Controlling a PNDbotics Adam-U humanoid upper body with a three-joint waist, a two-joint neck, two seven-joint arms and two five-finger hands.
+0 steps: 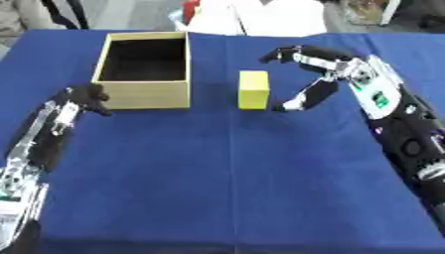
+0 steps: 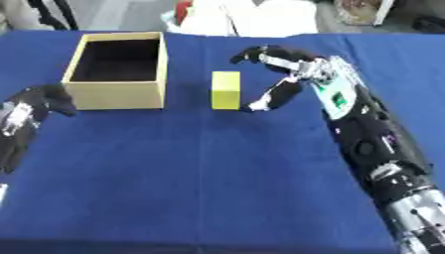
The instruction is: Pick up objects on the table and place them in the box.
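A yellow block (image 1: 253, 89) stands upright on the blue table, just right of the open tan box (image 1: 144, 95). The box's dark inside shows nothing in it. My right hand (image 1: 320, 69) hovers right of the block, open, its fingers spread above and its thumb low beside the block, not touching it. At the left, my left hand (image 1: 84, 97) rests near the box's front left corner with its fingers curled, holding nothing.
The blue cloth (image 1: 226, 168) covers the whole table, with wide room in front of the box and block. White and red things (image 1: 252, 15) lie beyond the far edge.
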